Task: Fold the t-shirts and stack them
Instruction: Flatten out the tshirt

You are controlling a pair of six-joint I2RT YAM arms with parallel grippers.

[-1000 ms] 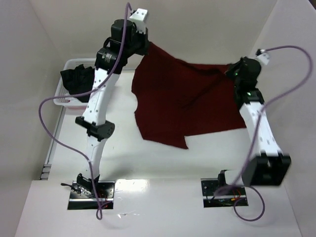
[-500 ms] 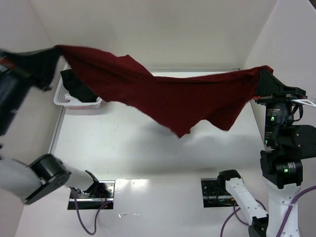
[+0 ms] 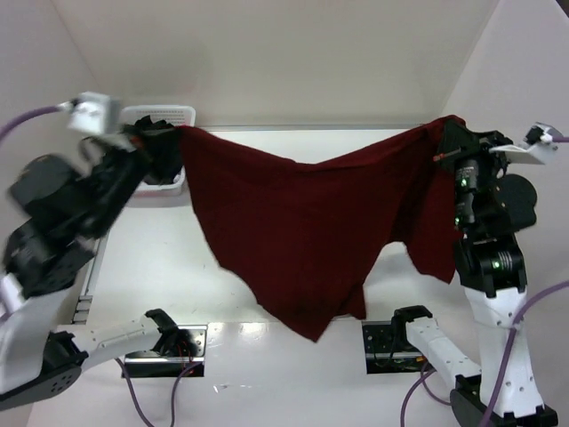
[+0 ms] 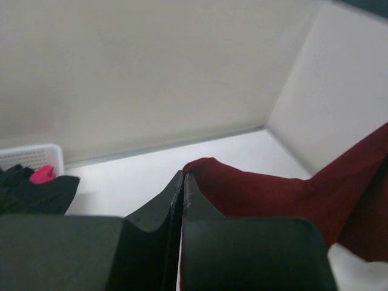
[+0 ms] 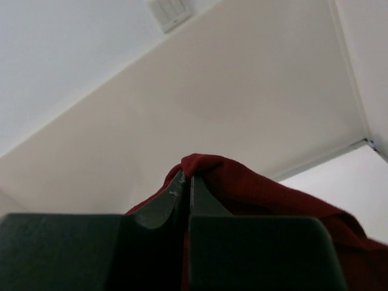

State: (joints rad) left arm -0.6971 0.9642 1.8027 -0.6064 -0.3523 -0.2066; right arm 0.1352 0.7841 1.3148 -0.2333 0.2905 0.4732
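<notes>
shirt (image 3: 293,222): limp, sags; hold by corners
left end effector (image 4: 183,177): clamped on shirt
right end effector (image 5: 187,177): clamped on shirt

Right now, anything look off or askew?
Nothing damaged. The maroon t-shirt hangs unevenly between the left gripper and right gripper: its top edge sags mid-span, and the lower edge trails to a lopsided point.

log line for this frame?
left gripper: shut on large maroon cloth t-shirt | right gripper: same | shirt: hanging between them | black cloth t-shirt: in white plastic mesh basket
</notes>
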